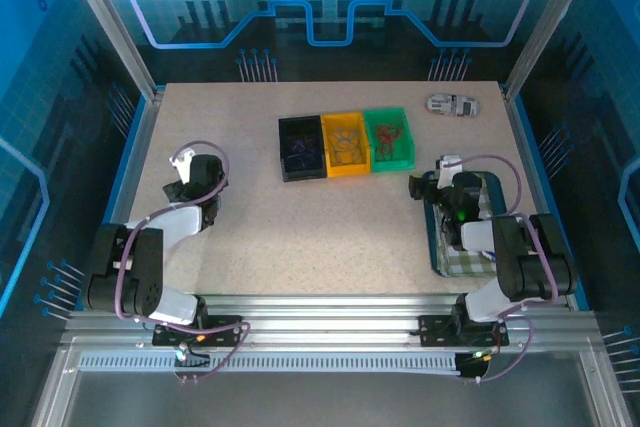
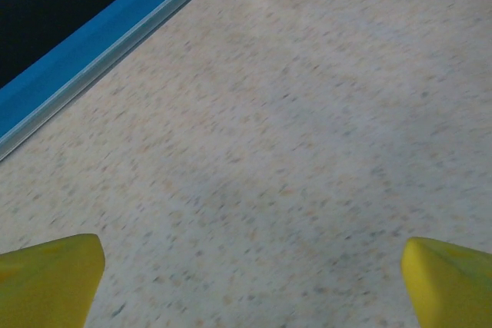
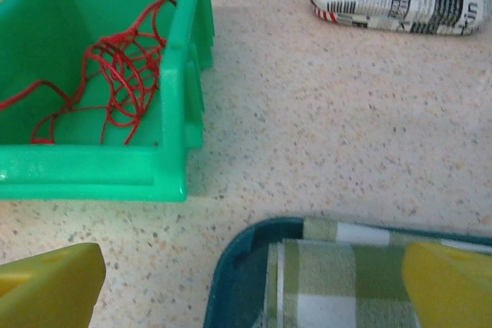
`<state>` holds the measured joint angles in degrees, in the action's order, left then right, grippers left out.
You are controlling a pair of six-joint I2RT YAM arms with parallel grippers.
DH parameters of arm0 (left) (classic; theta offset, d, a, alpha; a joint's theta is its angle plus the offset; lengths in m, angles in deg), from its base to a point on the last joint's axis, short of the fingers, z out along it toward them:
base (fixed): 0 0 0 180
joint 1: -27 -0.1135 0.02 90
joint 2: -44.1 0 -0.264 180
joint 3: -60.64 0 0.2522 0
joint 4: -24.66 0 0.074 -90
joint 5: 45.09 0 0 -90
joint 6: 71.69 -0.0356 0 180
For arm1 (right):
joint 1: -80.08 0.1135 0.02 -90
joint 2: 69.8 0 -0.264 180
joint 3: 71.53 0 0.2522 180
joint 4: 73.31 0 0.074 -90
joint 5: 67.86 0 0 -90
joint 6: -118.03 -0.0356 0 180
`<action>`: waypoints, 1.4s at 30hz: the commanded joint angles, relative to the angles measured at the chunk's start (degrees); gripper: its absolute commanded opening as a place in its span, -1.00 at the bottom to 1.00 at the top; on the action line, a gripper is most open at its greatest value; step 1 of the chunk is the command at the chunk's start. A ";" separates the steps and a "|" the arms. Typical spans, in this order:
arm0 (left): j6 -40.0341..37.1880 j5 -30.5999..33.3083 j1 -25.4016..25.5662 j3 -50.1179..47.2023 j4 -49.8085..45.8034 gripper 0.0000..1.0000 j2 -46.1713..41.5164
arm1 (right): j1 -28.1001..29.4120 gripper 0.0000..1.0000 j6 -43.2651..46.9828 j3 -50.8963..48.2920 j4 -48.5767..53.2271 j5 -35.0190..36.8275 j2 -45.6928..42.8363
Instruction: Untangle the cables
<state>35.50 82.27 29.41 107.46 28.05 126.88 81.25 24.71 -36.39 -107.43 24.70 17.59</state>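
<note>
Plenty of open room on the bench point(image 1: 330, 237): the whole middle and near stretch lies bare between the two arms. The left fingers point(image 2: 46, 282) are spread wide with nothing between them. They hover over bare speckled surface close to the blue edge rail point(image 2: 100, 51), so it's tight on that side and roomy toward the centre. The right fingers point(image 3: 54, 286) are spread wide too and hold nothing, poised above the far rim of the tray point(image 3: 238, 266) with its checked cloth point(image 3: 338, 282). Just ahead runs a bare lane between the green bin point(image 3: 92, 170) and the printed pouch point(image 3: 400, 1) by the far right edge.

The cables point(image 3: 115, 74) lie in three bins set side by side beyond the centre. There are blue strands point(image 1: 300, 154) in the black bin point(image 1: 283, 152), grey strands point(image 1: 346, 145) in the yellow bin point(image 1: 347, 171), and red strands point(image 1: 390, 135) in the green one, one loop climbing to its far right corner.

From above, the strands are too thin to trace, and the blue ones nearly vanish against the black. The right wrist view cuts off the green bin's left side, and a red strand runs out of frame there. Of each finger only a yellow tip shows. From above, the right arm covers part of the tray.
</note>
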 commanded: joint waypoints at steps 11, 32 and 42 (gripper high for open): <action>-18.52 -8.93 5.33 -10.86 35.19 0.99 3.63 | 0.89 1.00 3.04 1.58 -2.05 -2.22 0.45; -15.70 -20.81 0.03 -11.96 37.57 0.99 6.25 | 3.80 0.99 5.06 1.17 -3.05 2.77 0.58; -15.70 -20.90 -0.01 -11.90 37.43 0.99 6.25 | 1.95 1.00 4.03 2.10 -1.16 -1.03 0.57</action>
<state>19.81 62.55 29.30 95.99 63.76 132.60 83.76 28.50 -35.49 -107.58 24.79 17.72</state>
